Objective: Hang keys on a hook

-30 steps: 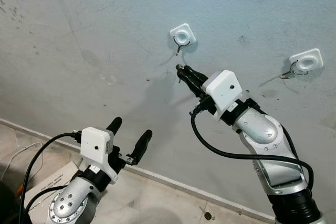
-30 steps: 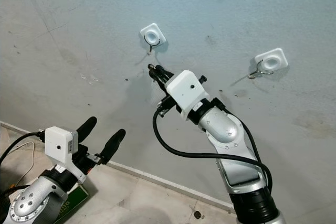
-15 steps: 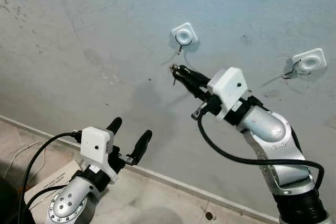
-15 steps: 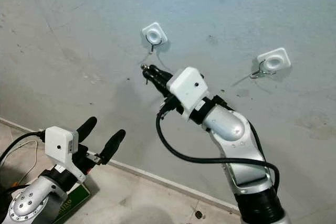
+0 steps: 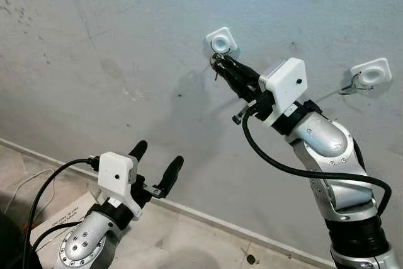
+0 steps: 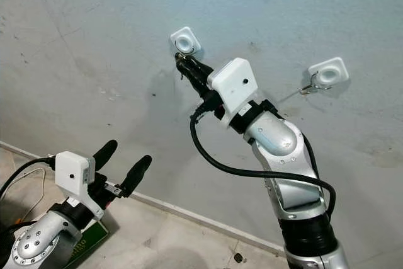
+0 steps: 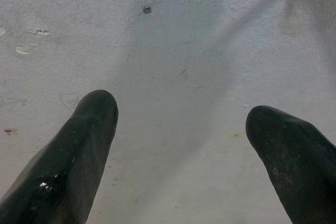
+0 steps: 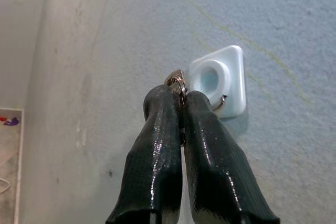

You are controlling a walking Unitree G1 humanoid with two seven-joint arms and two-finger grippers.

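Your right gripper (image 8: 180, 98) is clamped on the key ring (image 8: 176, 78), held at its tips just beside the white wall hook (image 8: 220, 80). The ring isn't on the hook yet; threading and release remain. Your left gripper (image 5: 156, 162) hangs open, idle.

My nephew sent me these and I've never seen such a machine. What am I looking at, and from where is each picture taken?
It is a humanoid robot facing a grey wall. The two wide pictures come from cameras in its head, looking down its silver arms. The two close ones come from cameras on its wrists. The right tool is raised to a white hook and pinches a key ring between shut fingers. A second hook is further right. The left tool waits low, open and holding nothing.
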